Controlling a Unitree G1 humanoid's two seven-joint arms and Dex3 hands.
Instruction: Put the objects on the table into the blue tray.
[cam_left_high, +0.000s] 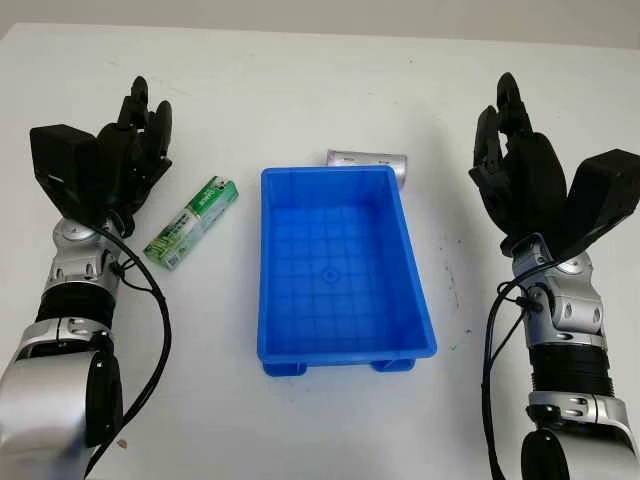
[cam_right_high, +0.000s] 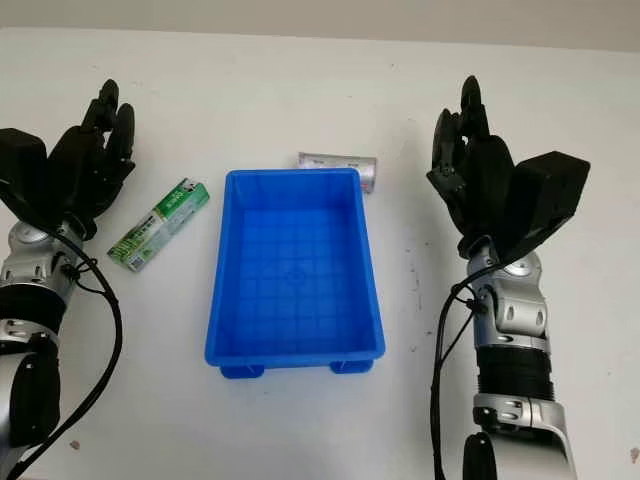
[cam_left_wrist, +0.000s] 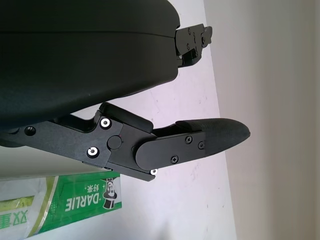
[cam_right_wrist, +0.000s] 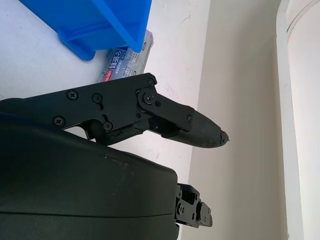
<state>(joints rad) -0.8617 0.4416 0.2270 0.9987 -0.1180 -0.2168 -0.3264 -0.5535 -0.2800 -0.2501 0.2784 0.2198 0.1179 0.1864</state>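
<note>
Both eye views look forward and down from the head at the table (cam_left_high: 300, 420), sharing the tray (cam_left_high: 340, 345) and both arms. Each wrist view sits tight against its own robot hand, facing along the fingers (cam_left_wrist: 210, 135) across the table.

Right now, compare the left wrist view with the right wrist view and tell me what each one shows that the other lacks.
Left wrist view alone: the green DARLIE toothpaste box lying on the table beside the open left hand. Right wrist view alone: a corner of the blue plastic tray with the silver-grey wrapped packet beside it, beyond the open right hand. Both share the white tabletop and a black hand shell close up.
</note>
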